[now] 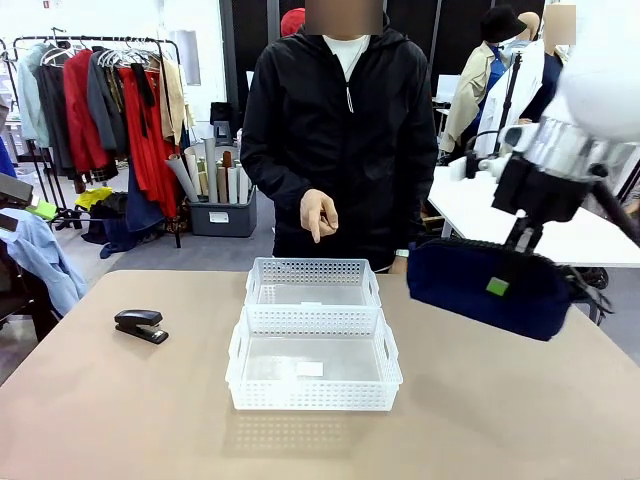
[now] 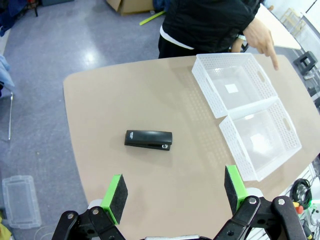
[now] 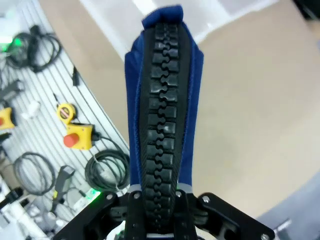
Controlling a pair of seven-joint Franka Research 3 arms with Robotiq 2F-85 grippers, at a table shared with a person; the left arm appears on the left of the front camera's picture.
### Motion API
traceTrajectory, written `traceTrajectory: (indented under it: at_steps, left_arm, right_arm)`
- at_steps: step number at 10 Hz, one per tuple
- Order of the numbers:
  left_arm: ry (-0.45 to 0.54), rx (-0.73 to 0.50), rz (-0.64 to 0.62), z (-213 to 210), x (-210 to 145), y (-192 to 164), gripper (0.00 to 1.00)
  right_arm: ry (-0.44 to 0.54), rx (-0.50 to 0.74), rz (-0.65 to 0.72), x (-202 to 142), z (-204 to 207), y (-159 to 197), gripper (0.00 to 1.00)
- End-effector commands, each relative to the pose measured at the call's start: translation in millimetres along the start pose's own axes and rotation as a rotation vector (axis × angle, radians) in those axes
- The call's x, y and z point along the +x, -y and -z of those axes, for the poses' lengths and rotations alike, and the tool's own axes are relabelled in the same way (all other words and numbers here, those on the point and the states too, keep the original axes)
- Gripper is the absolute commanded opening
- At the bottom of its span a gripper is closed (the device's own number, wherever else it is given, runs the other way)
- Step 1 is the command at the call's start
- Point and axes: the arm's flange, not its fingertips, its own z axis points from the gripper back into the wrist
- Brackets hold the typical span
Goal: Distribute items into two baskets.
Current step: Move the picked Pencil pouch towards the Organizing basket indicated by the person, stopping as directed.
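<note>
While the right gripper (image 3: 158, 199) clamps the navy pouch (image 1: 490, 287) in the air over the right edge of the table (image 1: 500, 420), I log both white baskets mid-table with bare floors: the labelled near basket (image 1: 313, 402) and the far basket (image 1: 313, 268), rims touching. Black stapler (image 1: 141, 325) lies near the left edge, outside both. Left gripper (image 2: 175, 192) hangs above the table, pads wide apart. From the front, a green right fingertip shows against the pouch. A person's hand (image 1: 319, 215) points down behind the far basket.
</note>
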Motion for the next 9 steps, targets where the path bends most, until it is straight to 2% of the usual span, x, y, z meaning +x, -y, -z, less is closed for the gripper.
traceTrajectory:
  at_steps: [1,9]
  left_arm:
    - [0.002,-0.009,0.002,0.2,-0.4,-0.9,1.00]
    - [0.002,-0.009,0.002,0.2,-0.4,-0.9,1.00]
  right_arm:
    - [0.029,0.037,-0.121,20.4,1.5,0.6,0.00]
    - [-0.016,0.063,-0.307,108.7,64.8,-21.2,0.00]
